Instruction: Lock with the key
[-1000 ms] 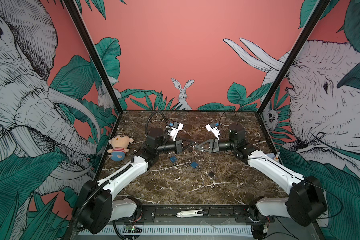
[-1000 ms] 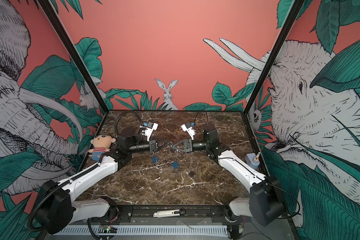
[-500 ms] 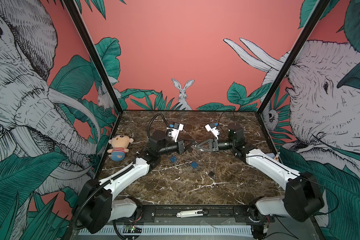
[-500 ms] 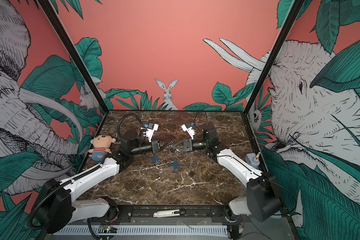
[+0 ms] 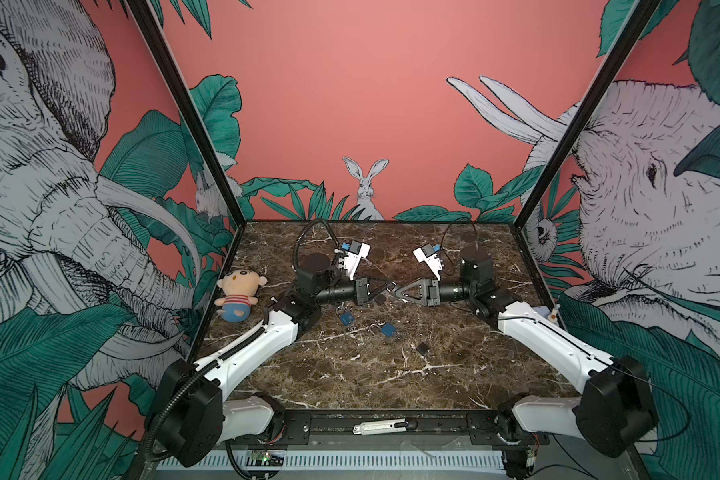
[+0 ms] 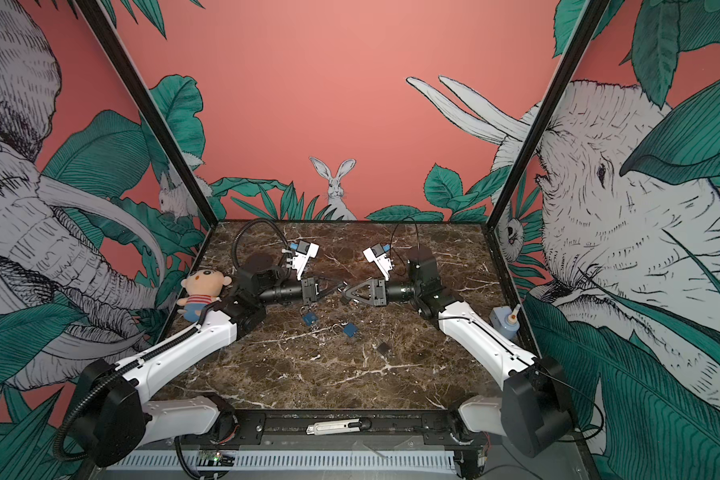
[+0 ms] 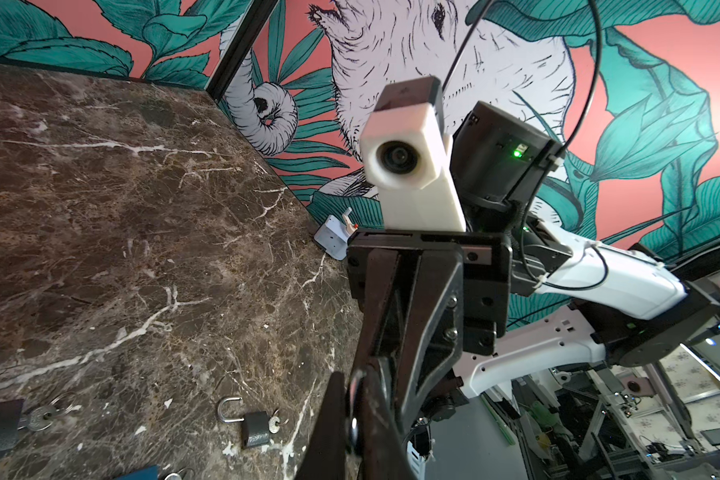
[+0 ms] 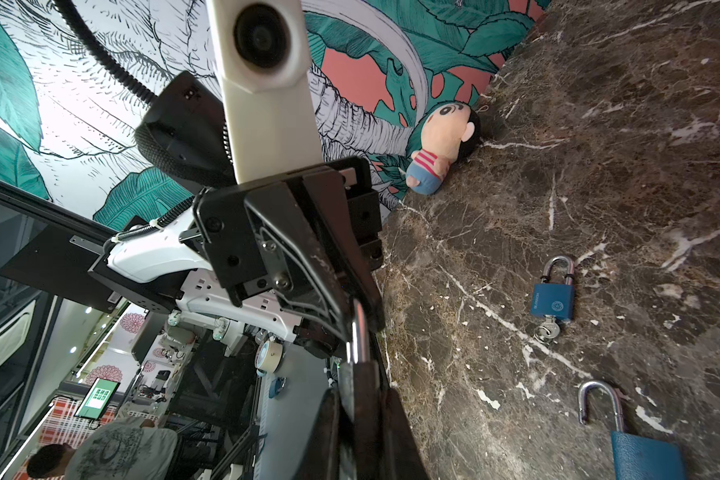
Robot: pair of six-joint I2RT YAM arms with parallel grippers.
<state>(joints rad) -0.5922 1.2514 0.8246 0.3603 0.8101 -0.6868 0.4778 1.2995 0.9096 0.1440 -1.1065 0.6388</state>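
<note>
Both grippers meet tip to tip above the middle of the marble table [image 5: 350,374]. My right gripper [image 8: 356,415] is shut on the dark body of a padlock [image 8: 354,395]. Its silver shackle [image 8: 359,332] sticks out toward the left arm. My left gripper [image 7: 352,415] is shut on that silver end; a thin shiny edge shows between its fingers. In both top views the left gripper [image 5: 390,285] [image 6: 341,286] and right gripper [image 5: 396,289] [image 6: 346,291] touch noses. The key of this padlock is hidden.
On the table lie a blue padlock with a key in it [image 5: 346,318], a blue padlock with an open shackle [image 5: 387,329] and a dark padlock with a key [image 5: 422,348]. A plush doll [image 5: 238,297] sits at the left wall, a small box [image 6: 504,322] at the right.
The left arm has shifted a little toward the middle and the right arm has hardly moved. The two grippers stay nose to nose, and both stay shut.
</note>
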